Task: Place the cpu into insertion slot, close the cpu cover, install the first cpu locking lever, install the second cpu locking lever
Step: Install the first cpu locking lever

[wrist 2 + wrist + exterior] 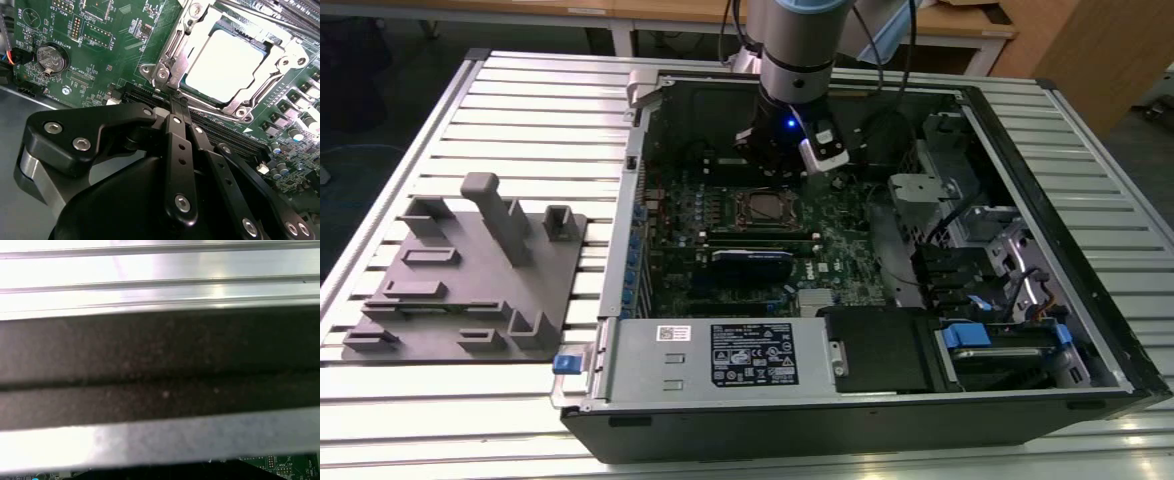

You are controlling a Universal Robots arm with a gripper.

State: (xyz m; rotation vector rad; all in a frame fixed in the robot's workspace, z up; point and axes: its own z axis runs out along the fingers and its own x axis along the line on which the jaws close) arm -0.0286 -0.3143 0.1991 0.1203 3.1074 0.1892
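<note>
At the bottom of the exterior view, nearest to us, a grey metal box (720, 355) with a black label sits at the front of the open computer case (1067, 170). At the exterior view's left, a grey plastic tray (467, 275) with pegs lies on the ribbed metal table (534, 100), just beside the case. Further in, the green circuit board (720, 235) lies flat on the case floor. The insertion slot (763, 208) is in the middle of the frame. The gripper (781, 165) hangs just behind the slot, and the grey arm (798, 50) comes down from the top middle of the frame. In the second wrist view the gripper (177, 100) has its two black fingers (179, 150) pressed together, with nothing between them that I can see. Their tips are right at the edge of the slot's metal frame. I cannot tell if they touch it. Just past the tips, a thin metal bar (215, 107) lies along that edge. Behind it, the cpu (225, 60) sits flat in the slot, shiny side up. The cpu cover (287, 47) is down around it. A round silver battery (52, 60) sits on the board, well apart from the slot.
</note>
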